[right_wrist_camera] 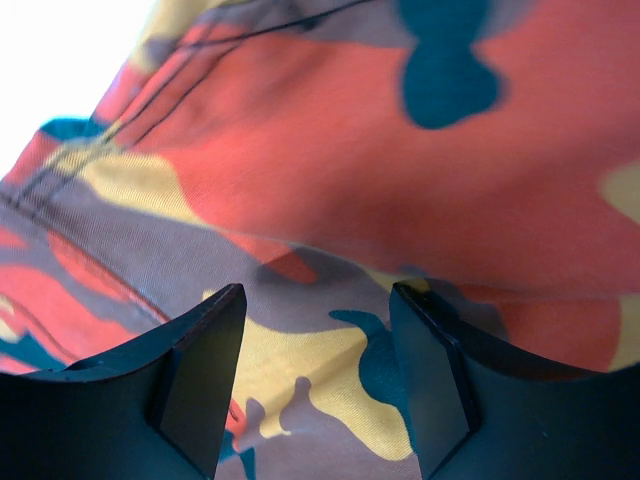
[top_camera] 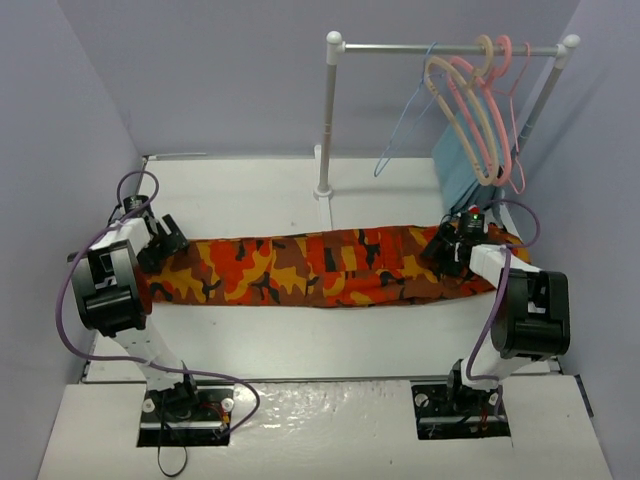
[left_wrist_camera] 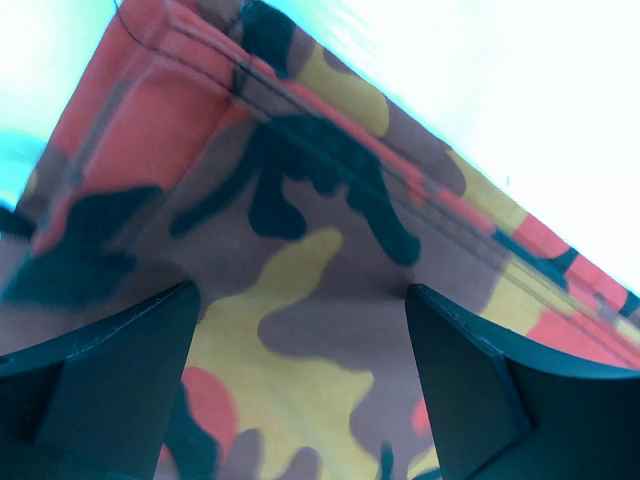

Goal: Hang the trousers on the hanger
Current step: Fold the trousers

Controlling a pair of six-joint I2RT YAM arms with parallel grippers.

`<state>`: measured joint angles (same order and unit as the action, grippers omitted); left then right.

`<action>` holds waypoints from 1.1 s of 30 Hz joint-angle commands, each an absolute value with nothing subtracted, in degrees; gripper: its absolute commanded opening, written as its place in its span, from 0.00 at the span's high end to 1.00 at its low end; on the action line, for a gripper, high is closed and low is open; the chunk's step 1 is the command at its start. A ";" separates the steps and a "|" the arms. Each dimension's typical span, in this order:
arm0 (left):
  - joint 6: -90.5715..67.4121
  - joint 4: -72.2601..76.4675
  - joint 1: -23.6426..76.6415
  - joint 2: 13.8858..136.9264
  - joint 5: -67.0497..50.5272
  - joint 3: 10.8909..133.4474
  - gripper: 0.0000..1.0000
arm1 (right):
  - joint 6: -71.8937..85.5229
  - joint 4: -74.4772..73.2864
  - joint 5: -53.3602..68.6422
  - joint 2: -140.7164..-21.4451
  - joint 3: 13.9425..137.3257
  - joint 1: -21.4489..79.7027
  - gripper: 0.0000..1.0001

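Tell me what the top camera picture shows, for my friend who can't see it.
Orange, red, yellow and black camouflage trousers lie stretched flat across a white table, with the left end effector at one end and the right end effector at the other. Behind, a thin light-blue hanger hangs on a rail.

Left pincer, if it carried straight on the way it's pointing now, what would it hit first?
The trousers. The left pincer, open, points down at their camouflage cloth, and nothing shows in between. How near the cloth is I can't tell from the wrist view.
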<state>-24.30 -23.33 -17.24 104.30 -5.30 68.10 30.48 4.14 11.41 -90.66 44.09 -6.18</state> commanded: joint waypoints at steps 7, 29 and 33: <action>-20.70 -25.79 -17.66 100.16 -7.10 72.55 0.18 | 25.01 -2.45 8.72 -84.80 44.54 -9.21 0.41; 2.22 -29.69 -27.86 104.93 -12.52 77.01 0.03 | 18.31 -6.30 17.91 -61.40 39.26 3.00 0.12; 3.91 -30.05 -27.76 107.50 -15.35 76.55 0.03 | 18.08 -6.01 18.72 -61.26 39.07 3.40 0.12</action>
